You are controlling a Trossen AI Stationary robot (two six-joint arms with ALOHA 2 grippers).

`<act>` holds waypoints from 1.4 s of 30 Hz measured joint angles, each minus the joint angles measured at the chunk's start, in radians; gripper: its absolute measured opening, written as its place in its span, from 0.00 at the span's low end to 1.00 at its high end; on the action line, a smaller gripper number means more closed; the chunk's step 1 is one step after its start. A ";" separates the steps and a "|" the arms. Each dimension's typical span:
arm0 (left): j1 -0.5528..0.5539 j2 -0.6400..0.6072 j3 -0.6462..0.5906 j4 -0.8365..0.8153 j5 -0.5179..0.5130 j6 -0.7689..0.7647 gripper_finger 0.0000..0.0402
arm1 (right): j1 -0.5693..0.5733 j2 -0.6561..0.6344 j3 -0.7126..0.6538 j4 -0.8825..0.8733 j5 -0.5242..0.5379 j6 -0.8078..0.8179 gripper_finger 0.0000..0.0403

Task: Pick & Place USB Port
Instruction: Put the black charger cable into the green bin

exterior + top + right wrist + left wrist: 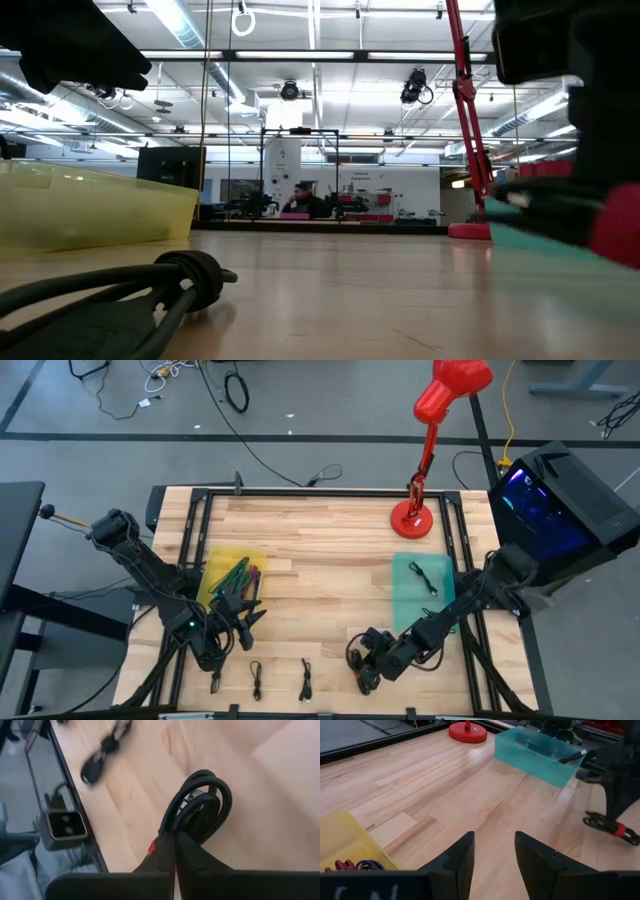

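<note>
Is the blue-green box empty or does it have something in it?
Not empty. The high view shows two small black cables lying inside the teal bin, one near the side by the red lamp.

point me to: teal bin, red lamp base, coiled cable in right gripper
teal bin [410, 600], high view, bare floor.
red lamp base [411, 520], high view, round foot.
coiled cable [212, 790], right wrist view, loop's outer curve.

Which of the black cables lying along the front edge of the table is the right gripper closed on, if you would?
The rightmost coiled cable: the right gripper pinches it; the other three lie untouched.
</note>
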State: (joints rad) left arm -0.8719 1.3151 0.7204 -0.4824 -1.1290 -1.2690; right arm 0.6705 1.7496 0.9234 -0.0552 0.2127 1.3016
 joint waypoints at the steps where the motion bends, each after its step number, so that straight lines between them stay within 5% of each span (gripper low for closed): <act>1: 0.000 0.000 0.000 0.000 0.000 0.000 0.37 | -0.006 -0.020 0.000 -0.020 0.007 -0.008 0.00; 12: 0.000 0.000 0.000 0.001 0.000 0.000 0.37 | -0.099 -0.333 0.000 -0.408 0.092 -0.060 0.00; 22: 0.000 0.000 0.000 0.001 -0.003 0.000 0.37 | -0.186 -0.609 0.001 -0.924 0.207 0.147 0.00; 29: 0.000 0.000 0.000 0.000 -0.003 0.000 0.37 | -0.229 -0.652 0.001 -1.211 0.174 0.325 0.00; 42: 0.000 0.000 0.000 0.000 -0.003 0.000 0.37 | -0.275 -0.639 0.001 -1.258 0.146 0.321 0.08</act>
State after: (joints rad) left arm -0.8715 1.3151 0.7204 -0.4820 -1.1320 -1.2692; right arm 0.3958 1.1110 0.9245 -1.3128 0.3584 1.6223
